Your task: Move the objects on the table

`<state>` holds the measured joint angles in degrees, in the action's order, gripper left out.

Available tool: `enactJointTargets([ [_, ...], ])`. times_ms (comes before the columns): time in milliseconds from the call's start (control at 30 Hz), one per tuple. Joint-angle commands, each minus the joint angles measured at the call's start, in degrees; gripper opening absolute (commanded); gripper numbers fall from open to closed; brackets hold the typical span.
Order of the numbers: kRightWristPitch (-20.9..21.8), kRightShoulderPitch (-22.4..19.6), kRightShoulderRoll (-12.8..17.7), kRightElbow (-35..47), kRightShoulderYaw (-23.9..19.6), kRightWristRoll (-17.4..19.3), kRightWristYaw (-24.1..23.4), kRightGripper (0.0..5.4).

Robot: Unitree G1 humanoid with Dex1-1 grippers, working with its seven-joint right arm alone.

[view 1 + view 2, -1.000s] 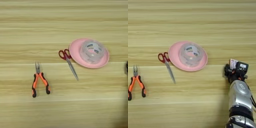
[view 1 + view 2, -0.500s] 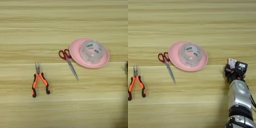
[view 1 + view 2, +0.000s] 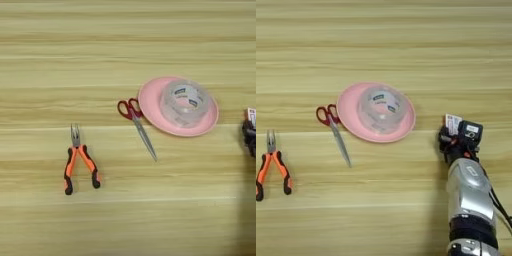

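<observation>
Step in hand: right gripper (image 3: 455, 135) at the white-and-red card (image 3: 452, 123), right of the pink plate (image 3: 351, 125).
Fingers are partly closed on the card; next move likely requires confirming a grip on the card before relocating it across the table (image 3: 384, 45).

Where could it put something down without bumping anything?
Bare table lies beyond the pink plate, and along the near edge below the pliers and scissors. It is crowded around the plate, tape roll and gripper.
</observation>
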<state>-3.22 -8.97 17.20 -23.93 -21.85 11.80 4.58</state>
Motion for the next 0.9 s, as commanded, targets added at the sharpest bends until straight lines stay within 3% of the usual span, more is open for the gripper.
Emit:
enactJointTargets([
  [33, -2.25, -2.26, 0.04, 13.76, 1.92, -0.21, -1.35, 2.1],
  [567, -9.27, -3.29, -4.1, 33.83, 8.78, -2.62, -3.07, 2.1],
  [900, -10.79, -4.11, -9.64, 36.28, 17.34, -3.31, -1.62, 2.1],
])
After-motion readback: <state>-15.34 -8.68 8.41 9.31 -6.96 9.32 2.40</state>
